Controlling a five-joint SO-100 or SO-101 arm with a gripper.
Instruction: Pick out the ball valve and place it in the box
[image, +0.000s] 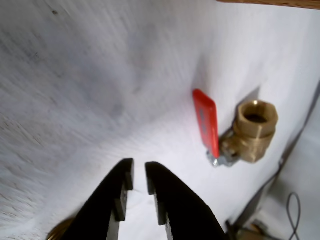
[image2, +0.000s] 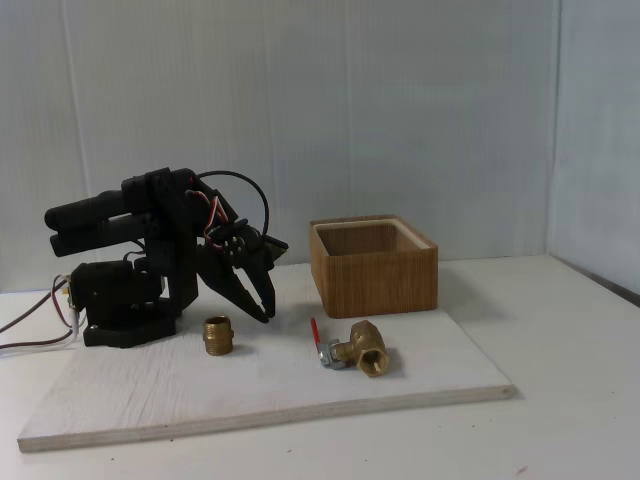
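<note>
Hand empty; one ball valve.

A white board carries ball valve, nipple, box.

Looks like a hobby/test bench setup, prob. a small lab or maker corner, not a home room. Evidence: plain white counter w/ a whitewashed plywood board laid on it as work surface; blank white panel walls behind and at right, no decor. Small black arm sits on the board w/ exposed red/black wiring, loose cables trailing off at left. Brass plumbing parts laid out as test pieces: ball valve, threaded nipple, plus wooden box.
</note>
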